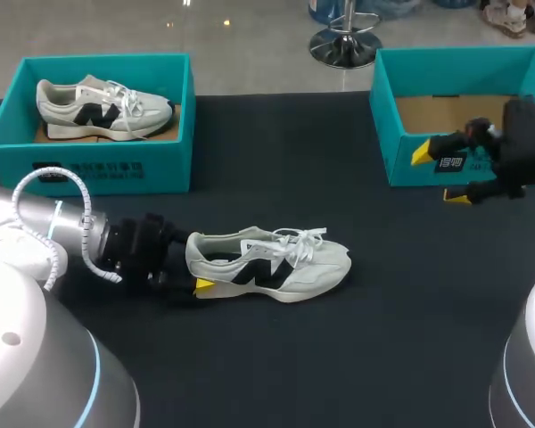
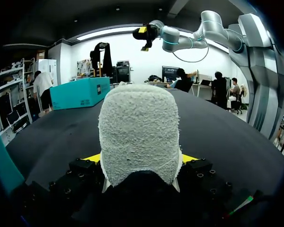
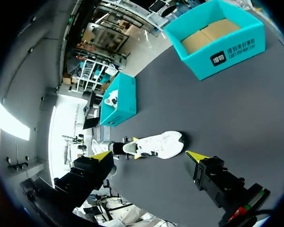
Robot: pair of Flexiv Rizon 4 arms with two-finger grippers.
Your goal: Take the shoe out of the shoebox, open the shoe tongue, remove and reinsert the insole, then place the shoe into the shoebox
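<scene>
On open table [image 1: 401, 312], shoe [image 1: 281, 267] heel in grip of left pincer [image 1: 198, 272] (right pincer [image 1: 439, 175] spread)

Left box [image 1: 160, 174]: you've got a line of dark print on the front wall with a black patch beside it, too small to read.
Right box [image 1: 401, 165]: white characters and a dark patch on the front wall, reading 得物.
Table shoe [image 1: 276, 272]: bold black mark on the side, no readable words.
Boxed shoe [image 1: 98, 111]: same black mark, nothing readable.
</scene>
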